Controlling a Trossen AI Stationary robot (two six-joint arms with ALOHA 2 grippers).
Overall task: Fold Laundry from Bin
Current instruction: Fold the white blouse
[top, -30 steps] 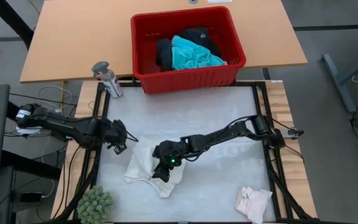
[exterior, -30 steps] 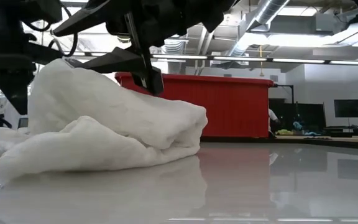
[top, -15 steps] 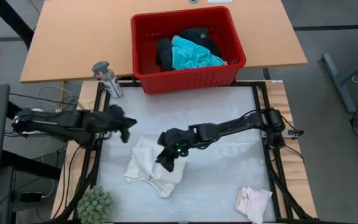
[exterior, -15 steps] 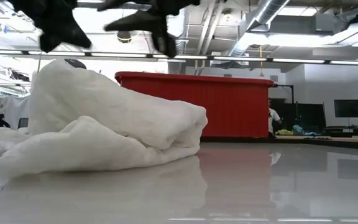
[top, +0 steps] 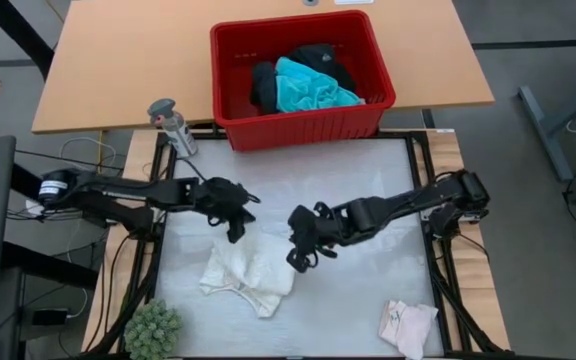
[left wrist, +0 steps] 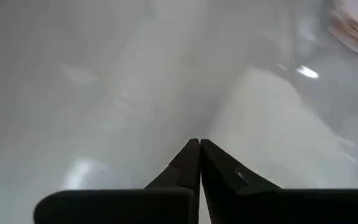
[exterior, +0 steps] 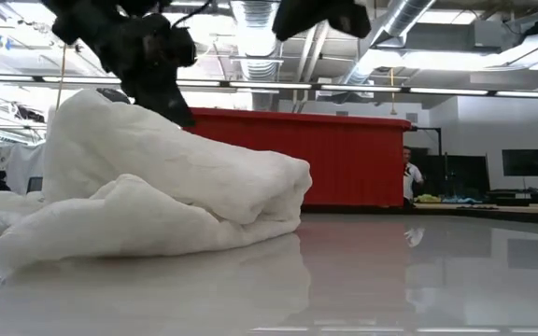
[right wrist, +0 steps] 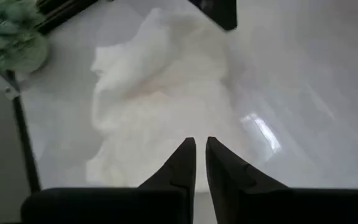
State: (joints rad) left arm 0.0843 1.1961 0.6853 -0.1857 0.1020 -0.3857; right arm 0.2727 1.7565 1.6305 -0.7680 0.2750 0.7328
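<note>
- The crumpled white lacy top (top: 247,274) lies loose on the glossy white surface (top: 368,190); neither arm holds it now.
- The left end effector (top: 234,226), clenched and empty, has swung in from the surface's left edge to hover just beyond the top.
- The right end effector (top: 301,259), nearly clenched on nothing, has lifted off the cloth and hangs beside it.
- In the red slotted plastic bin (top: 303,125), turquoise and black garments wait.
- Judgement: this fold looks finished or abandoned; re-gripping or fetching comes next.
</note>
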